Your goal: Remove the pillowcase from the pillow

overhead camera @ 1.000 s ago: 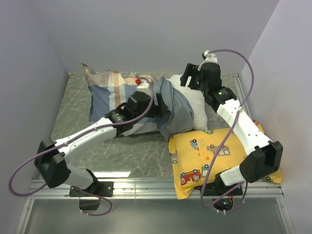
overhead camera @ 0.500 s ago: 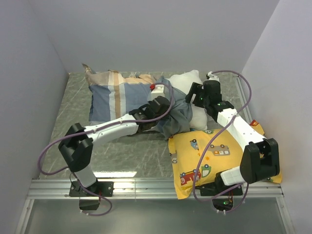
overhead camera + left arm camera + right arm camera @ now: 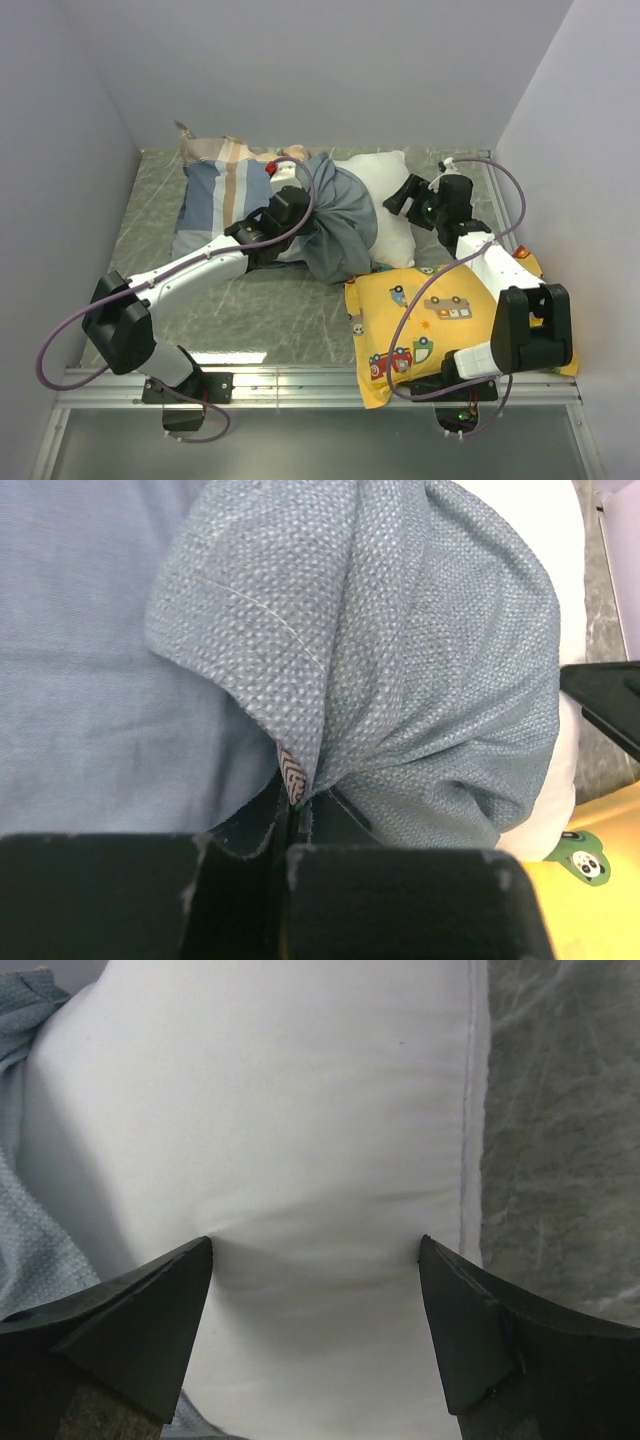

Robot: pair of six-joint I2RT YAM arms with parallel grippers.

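Note:
The pillowcase (image 3: 225,195), blue-grey with tan stripes, covers the left part of the white pillow (image 3: 385,185) and is bunched into a grey lump (image 3: 340,225) at the middle. My left gripper (image 3: 298,222) is shut on a fold of that bunched cloth; in the left wrist view the pillowcase (image 3: 400,660) rises from the closed left gripper (image 3: 296,815). My right gripper (image 3: 403,196) stands open at the pillow's bare right end. In the right wrist view the right gripper (image 3: 315,1250) has both fingertips (image 3: 200,1255) denting the pillow (image 3: 300,1110).
A yellow pillow with cartoon cars (image 3: 440,320) lies at the front right, under the right arm, and its corner (image 3: 600,900) shows in the left wrist view. Grey walls close in the marbled table (image 3: 280,310) on three sides. A metal rail (image 3: 320,385) runs along the near edge.
The left gripper closed on the pillowcase fold and drew it left, bunching the cloth and baring more white pillow. The right gripper came down onto the pillow's right end, opening a little wider.

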